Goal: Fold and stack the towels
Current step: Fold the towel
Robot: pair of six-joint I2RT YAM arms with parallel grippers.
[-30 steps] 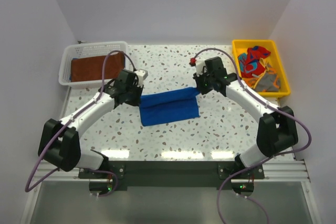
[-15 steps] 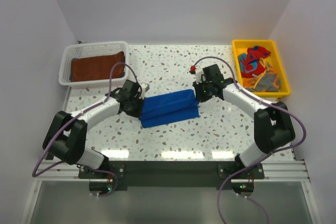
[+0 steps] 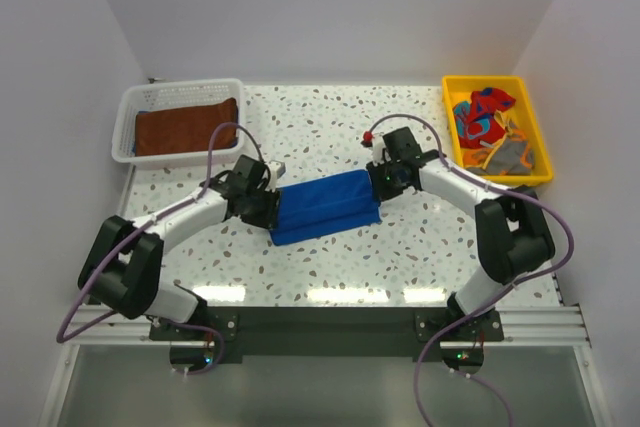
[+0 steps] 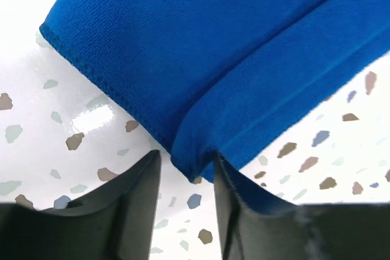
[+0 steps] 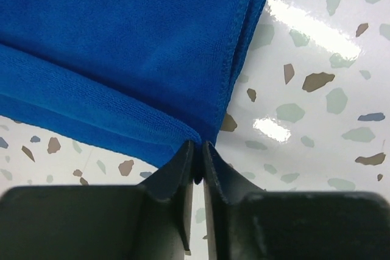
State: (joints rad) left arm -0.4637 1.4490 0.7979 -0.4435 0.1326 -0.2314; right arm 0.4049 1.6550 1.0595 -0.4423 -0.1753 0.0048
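A royal blue towel lies folded in half on the speckled table, a long narrow band between the two arms. My left gripper is low at its left end. In the left wrist view its jaws stand apart, and the folded corner of the blue towel hangs loose between them. My right gripper is at the right end. Seen from the right wrist, the right gripper pinches a thin bit of the blue towel's corner.
A white lattice basket at the back left holds a rust-brown towel. A yellow tray at the back right holds a red towel with blue patches and an orange and grey one, crumpled together.
Both grippers have come down toward the table and the towel's fold has settled flat. The left gripper's jaws have parted and released the corner. The right gripper still pinches its corner.
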